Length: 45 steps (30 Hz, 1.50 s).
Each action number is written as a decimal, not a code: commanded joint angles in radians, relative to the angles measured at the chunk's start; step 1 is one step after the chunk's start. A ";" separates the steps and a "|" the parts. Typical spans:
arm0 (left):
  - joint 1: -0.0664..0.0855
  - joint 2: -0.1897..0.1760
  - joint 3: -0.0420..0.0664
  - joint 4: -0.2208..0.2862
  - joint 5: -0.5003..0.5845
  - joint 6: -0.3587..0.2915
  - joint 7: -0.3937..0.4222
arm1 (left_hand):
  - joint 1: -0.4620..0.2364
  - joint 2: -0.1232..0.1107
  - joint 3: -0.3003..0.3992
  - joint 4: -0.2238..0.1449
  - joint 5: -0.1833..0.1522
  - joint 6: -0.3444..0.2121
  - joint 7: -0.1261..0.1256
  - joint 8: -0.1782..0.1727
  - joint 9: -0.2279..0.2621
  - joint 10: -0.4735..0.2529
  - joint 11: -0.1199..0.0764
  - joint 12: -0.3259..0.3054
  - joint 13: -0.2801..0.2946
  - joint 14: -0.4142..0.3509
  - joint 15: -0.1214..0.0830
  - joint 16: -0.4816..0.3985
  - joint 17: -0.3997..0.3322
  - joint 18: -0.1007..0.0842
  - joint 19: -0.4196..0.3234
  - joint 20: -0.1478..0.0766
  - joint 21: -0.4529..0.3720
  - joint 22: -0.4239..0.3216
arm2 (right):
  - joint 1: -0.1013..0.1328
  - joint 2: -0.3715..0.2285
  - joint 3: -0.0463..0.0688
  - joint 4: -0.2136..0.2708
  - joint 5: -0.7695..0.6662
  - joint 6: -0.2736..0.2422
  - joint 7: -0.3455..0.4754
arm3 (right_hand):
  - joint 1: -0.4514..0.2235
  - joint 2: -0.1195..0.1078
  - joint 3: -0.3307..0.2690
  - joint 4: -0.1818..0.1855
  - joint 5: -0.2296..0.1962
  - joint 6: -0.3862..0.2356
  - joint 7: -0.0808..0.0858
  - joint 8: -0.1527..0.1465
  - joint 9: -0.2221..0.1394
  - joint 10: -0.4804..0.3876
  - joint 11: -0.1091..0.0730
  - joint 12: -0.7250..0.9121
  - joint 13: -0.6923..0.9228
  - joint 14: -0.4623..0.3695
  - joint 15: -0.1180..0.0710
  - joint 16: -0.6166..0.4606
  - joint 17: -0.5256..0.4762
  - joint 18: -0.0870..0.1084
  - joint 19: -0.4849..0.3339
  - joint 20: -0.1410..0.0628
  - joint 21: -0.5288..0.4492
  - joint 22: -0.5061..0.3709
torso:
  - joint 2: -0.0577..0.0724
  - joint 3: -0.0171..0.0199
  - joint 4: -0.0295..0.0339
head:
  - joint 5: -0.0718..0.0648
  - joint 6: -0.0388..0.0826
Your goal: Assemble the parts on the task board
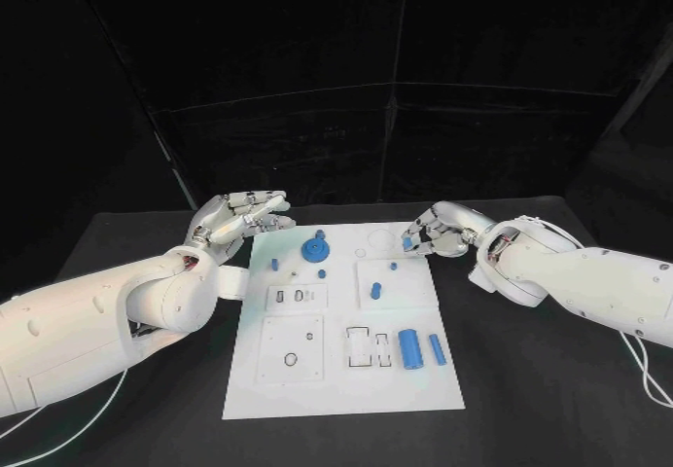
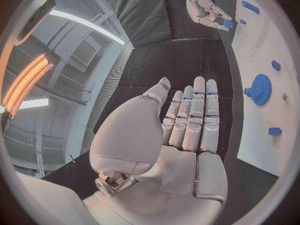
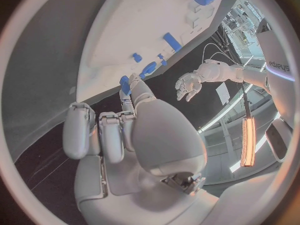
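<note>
Near edge of white board [image 1: 336, 394]: large blue cylinder [image 1: 409, 349] and slimmer blue rod [image 1: 437, 349] seen side by side, beside slotted recesses. Mid-board: small blue peg [image 1: 376, 289] noted. Far end: blue gear [image 1: 317, 250] seated on board, small blue piece [image 1: 273, 264] near left edge. Left hand [image 1: 241, 220] held above far left board corner, fingers straight and apart, nothing held. Right hand [image 1: 438, 236] at far right board edge, fingers curled, small blue part [image 2: 228, 23] pinched at fingertips.
</note>
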 commanded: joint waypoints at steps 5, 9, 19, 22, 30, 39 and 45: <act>0.002 -0.003 0.001 0.001 -0.001 0.001 0.003 | 0.002 0.012 0.001 -0.004 0.001 0.000 0.006 -0.005 -0.001 0.001 0.005 -0.005 -0.001 0.005 0.002 -0.006 0.002 0.013 0.008 -0.001 -0.005 -0.001 | 0.006 0.021 0.002 0.113 -0.056 -0.122 -0.048 | -0.018 -0.009 0.007 0.001 0.001 0.025 -0.016 -0.002 0.002 0.041 -0.009 -0.008 0.027 0.094 -0.006 0.005 0.210 -0.006 0.006 -0.003 0.002 0.002 | -0.019 -0.0116 -0.0032 | 0.000 -0.008; 0.002 0.000 0.001 -0.001 -0.001 0.006 0.008 | -0.002 0.014 0.001 -0.004 0.001 0.009 -0.001 -0.002 0.001 0.012 0.001 -0.004 0.000 0.005 0.001 -0.010 0.003 0.013 0.009 -0.001 -0.009 -0.003 | 0.007 0.074 0.001 0.122 -0.062 -0.116 -0.079 | -0.024 -0.011 0.009 0.003 -0.004 0.026 -0.017 -0.002 0.002 0.041 -0.009 -0.008 0.027 0.094 -0.006 0.005 0.209 -0.006 0.007 -0.003 0.002 0.003 | -0.023 -0.0124 -0.0008 | 0.009 -0.006; 0.005 0.007 0.001 -0.009 -0.001 0.010 0.010 | -0.015 0.014 -0.004 -0.002 0.001 0.025 -0.007 -0.003 0.000 0.031 -0.006 -0.008 0.000 0.026 -0.007 -0.013 0.009 0.015 0.027 -0.006 -0.011 -0.003 | -0.014 0.237 0.000 0.086 -0.125 -0.063 -0.232 | -0.027 -0.008 0.026 0.000 -0.023 0.028 -0.018 -0.005 0.003 0.026 -0.011 -0.027 0.009 0.093 -0.007 0.002 0.202 -0.004 0.001 -0.005 -0.003 -0.008 | -0.028 -0.0193 0.0101 | 0.026 -0.018; 0.007 0.007 0.001 -0.012 -0.001 0.006 0.010 | -0.018 0.012 -0.006 -0.001 0.001 0.026 -0.007 -0.004 0.000 0.033 -0.006 -0.010 0.000 0.028 -0.007 -0.014 0.009 0.015 0.030 -0.006 -0.012 -0.003 | -0.033 0.277 0.000 0.071 -0.155 -0.052 -0.266 | -0.029 -0.009 0.026 0.000 -0.025 0.028 -0.018 -0.005 0.003 0.025 -0.010 -0.028 0.008 0.092 -0.007 0.001 0.200 -0.004 0.001 -0.005 -0.003 -0.008 | -0.027 -0.0182 0.0088 | 0.043 -0.024; 0.010 0.012 0.001 -0.028 -0.001 0.008 0.010 | -0.020 0.011 -0.009 -0.002 0.001 0.028 -0.007 -0.006 0.000 0.034 -0.005 -0.013 -0.001 0.020 -0.004 -0.023 0.007 0.013 0.027 -0.005 -0.018 -0.005 | -0.091 0.349 0.001 0.028 -0.226 -0.034 -0.300 | -0.033 -0.013 0.027 0.000 -0.028 0.027 -0.017 -0.006 0.003 0.018 -0.010 -0.037 -0.001 0.092 -0.007 0.000 0.200 -0.004 0.001 -0.005 -0.003 -0.008 | -0.026 -0.0166 0.0130 | 0.066 -0.036; 0.012 0.016 0.001 -0.040 -0.001 0.011 0.008 | -0.020 0.011 -0.009 -0.002 0.001 0.028 -0.007 -0.006 0.000 0.034 -0.005 -0.013 -0.001 0.020 -0.004 -0.023 0.007 0.013 0.027 -0.005 -0.018 -0.005 | -0.121 0.382 0.001 0.004 -0.284 -0.050 -0.314 | -0.034 -0.014 0.028 0.000 -0.029 0.027 -0.017 -0.007 0.002 0.018 -0.010 -0.037 0.000 0.092 -0.007 0.000 0.199 -0.005 0.001 -0.005 -0.003 -0.007 | -0.027 -0.0156 0.0086 | 0.079 -0.042; 0.012 0.018 0.001 -0.043 -0.001 0.012 0.006 | -0.019 0.011 -0.009 -0.003 0.001 0.028 -0.007 -0.007 0.000 0.034 -0.005 -0.014 -0.001 0.019 -0.004 -0.025 0.007 0.013 0.026 -0.005 -0.019 -0.006 | -0.124 0.385 0.001 -0.002 -0.296 -0.043 -0.320 | -0.034 -0.015 0.029 0.000 -0.029 0.027 -0.017 -0.007 0.003 0.019 -0.010 -0.036 0.001 0.092 -0.007 0.000 0.200 -0.005 0.002 -0.005 -0.002 -0.006 | -0.027 -0.0152 0.0082 | 0.082 -0.044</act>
